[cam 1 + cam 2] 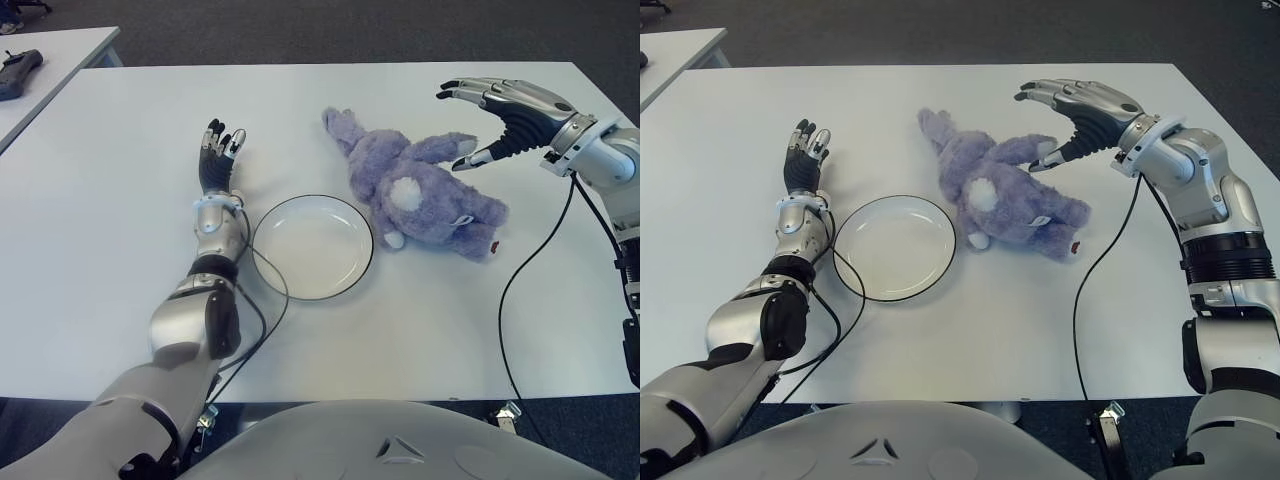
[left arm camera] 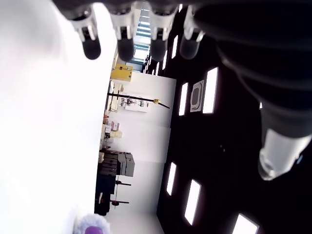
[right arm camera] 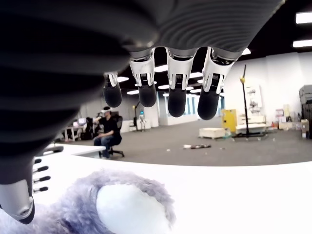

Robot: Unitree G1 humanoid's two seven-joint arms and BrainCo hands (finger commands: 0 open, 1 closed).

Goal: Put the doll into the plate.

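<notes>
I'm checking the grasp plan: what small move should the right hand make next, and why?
Probably lower the right hand onto the doll and close the fingers. That hand is open just above the doll, which lies on the table beside the empty plate, on its right. The left hand shows left of the plate, holding nothing.

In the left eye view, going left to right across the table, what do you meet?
Left hand, open, beside the plate → white plate, empty → purple doll lying on the table right of the plate → right hand, open, above the doll's far side.
</notes>
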